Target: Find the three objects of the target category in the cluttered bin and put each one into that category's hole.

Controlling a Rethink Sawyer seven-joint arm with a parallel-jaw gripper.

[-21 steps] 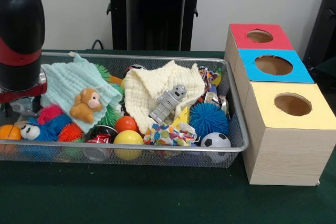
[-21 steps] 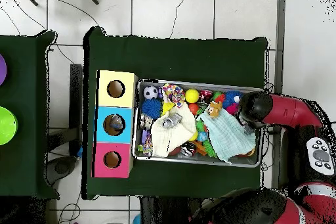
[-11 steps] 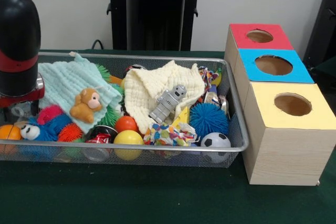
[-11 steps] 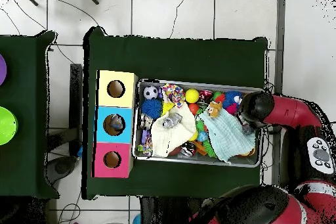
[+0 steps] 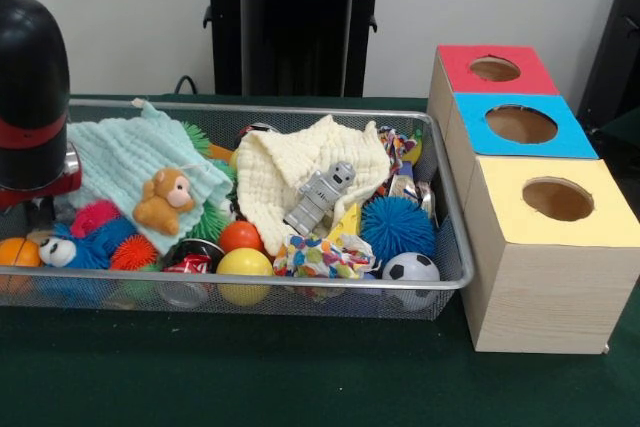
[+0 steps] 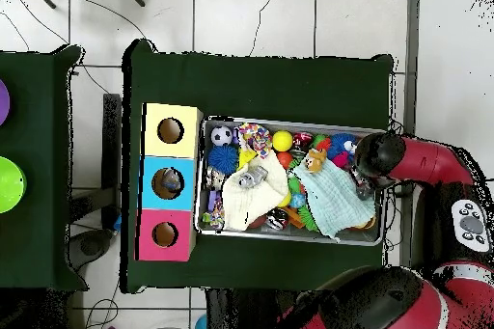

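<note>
Since a second ago the arm (image 5: 30,87) has barely moved, staying near the picture's left edge in the front view, beside the mint cloth (image 5: 130,162); nothing in the wire bin (image 5: 300,285) has shifted. Its gripper is hidden behind the arm's bulk, so I cannot tell its state. The target category is unnamed; perhaps balls, like the yellow ball (image 5: 244,267) and soccer ball (image 5: 411,269) against the front wall, near the yellow-topped box (image 5: 555,247).

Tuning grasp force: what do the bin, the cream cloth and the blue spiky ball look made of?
Bin: wire mesh, silvery, see-through walls. Cream cloth: soft waffle-knit fabric, folds and drapes. Blue spiky ball: probably soft rubber, matte, dense thin spikes.
</note>
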